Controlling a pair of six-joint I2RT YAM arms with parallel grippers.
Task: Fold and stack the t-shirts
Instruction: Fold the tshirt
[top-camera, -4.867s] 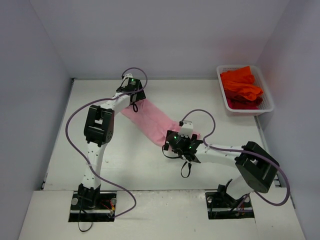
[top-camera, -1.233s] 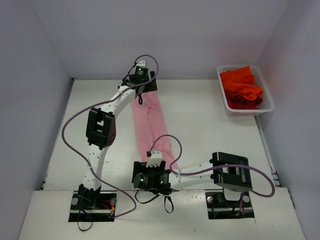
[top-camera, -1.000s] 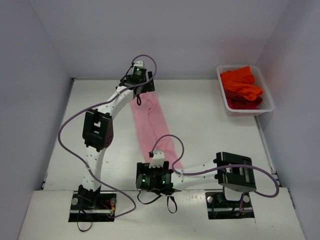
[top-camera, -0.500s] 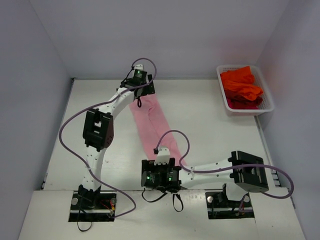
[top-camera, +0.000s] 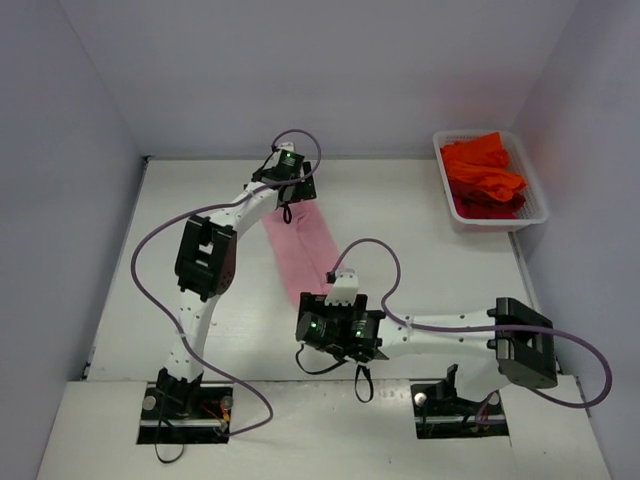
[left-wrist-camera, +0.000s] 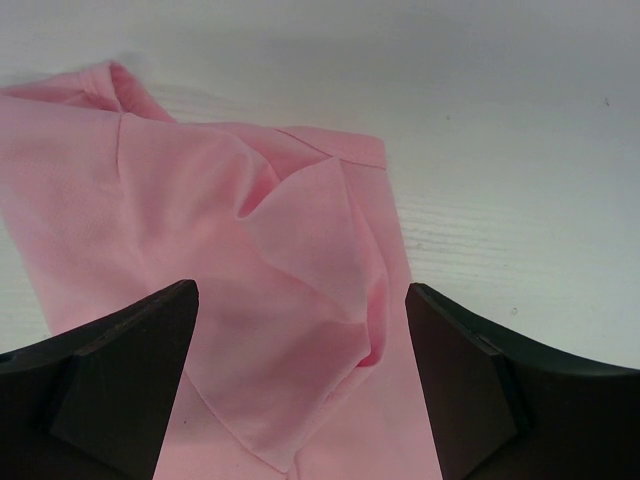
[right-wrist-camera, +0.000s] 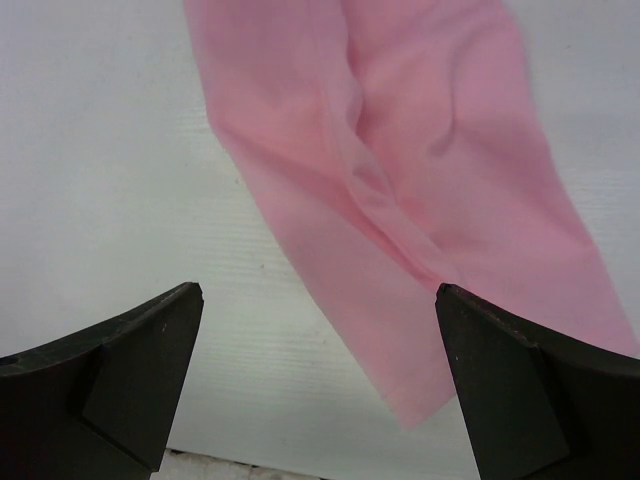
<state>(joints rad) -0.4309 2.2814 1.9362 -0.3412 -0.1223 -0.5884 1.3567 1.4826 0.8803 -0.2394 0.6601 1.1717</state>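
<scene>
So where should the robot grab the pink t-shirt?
The pink t-shirt lies flat on the table as a long narrow strip. It is probably best to pinch its near end, coming straight down from above. The open right gripper hangs over that end.

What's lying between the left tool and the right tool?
The pink t-shirt lies there as a long strip, best seen in the top view.

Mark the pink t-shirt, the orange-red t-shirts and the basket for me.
pink t-shirt (top-camera: 303, 245), top view, middle of the flattened cloth.
orange-red t-shirts (top-camera: 482, 165), top view, top of the pile.
basket (top-camera: 497, 226), top view, near rim.
</scene>
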